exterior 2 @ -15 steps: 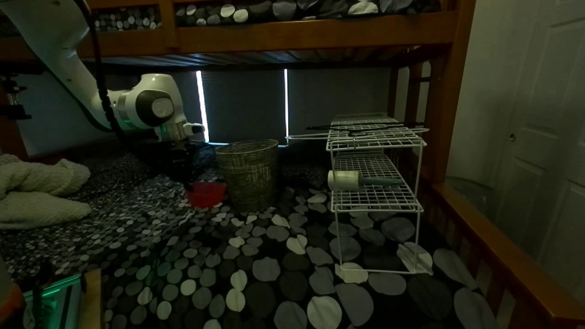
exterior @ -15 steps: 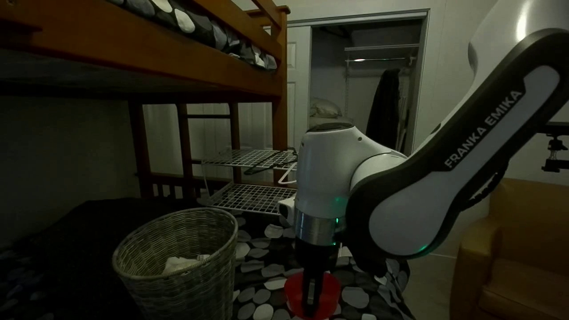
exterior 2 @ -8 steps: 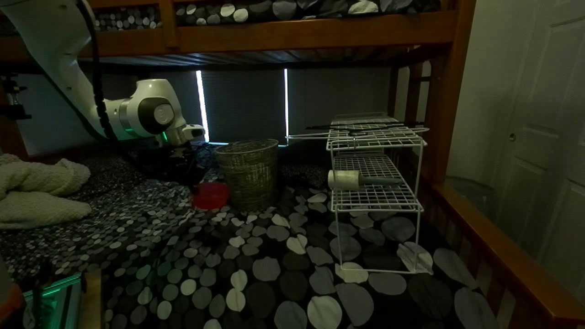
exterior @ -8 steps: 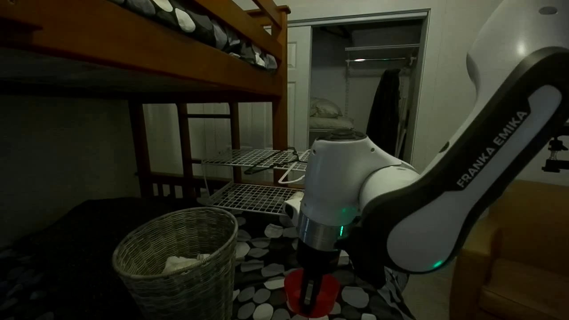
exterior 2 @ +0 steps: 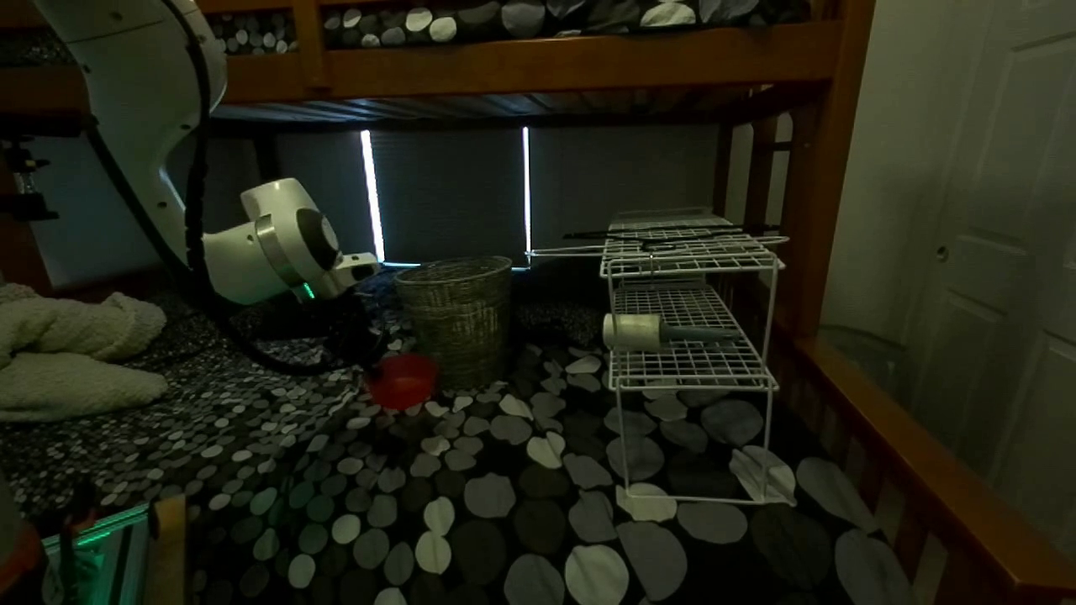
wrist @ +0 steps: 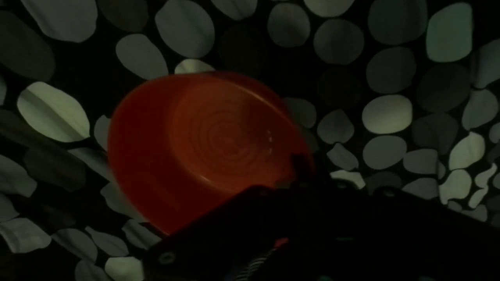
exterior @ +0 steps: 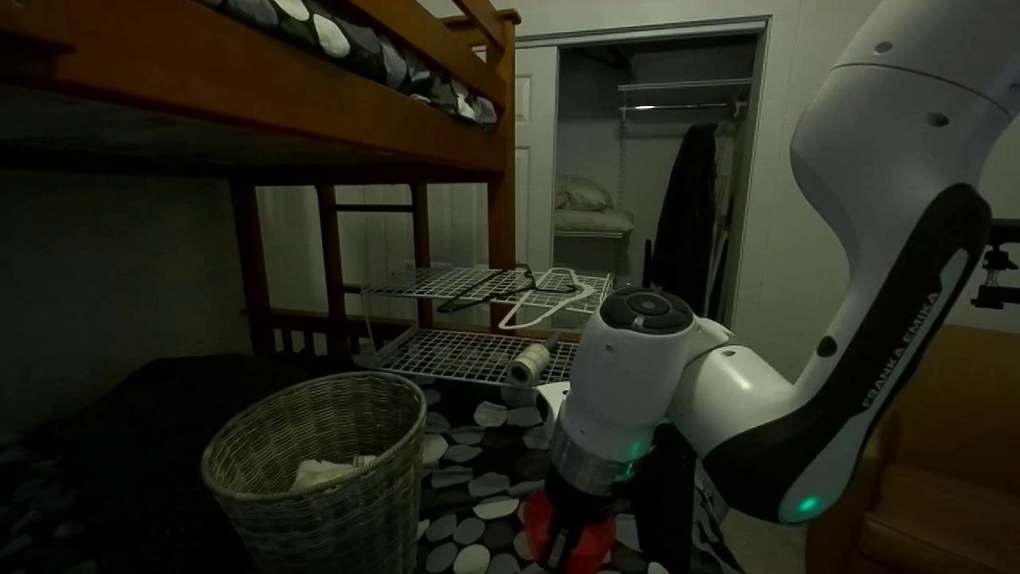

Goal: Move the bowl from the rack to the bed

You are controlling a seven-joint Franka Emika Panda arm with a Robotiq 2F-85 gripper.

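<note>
Far from the rack [exterior 2: 693, 387], over the bed [exterior 2: 489, 496], the pincer [wrist: 304, 171] clamped the bowl [wrist: 218, 136]; placing and release apparently remained.

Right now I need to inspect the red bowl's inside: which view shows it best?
The wrist view: it looks into the red bowl, showing its ringed floor, though the claw hides some rim. Both exterior views show it smaller, partly covered by the claw.

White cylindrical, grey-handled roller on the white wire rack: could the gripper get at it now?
Probably not: the black gripper appears closed on the round red plastic bowl, and the rack's upper tier sits above the roller.
</note>
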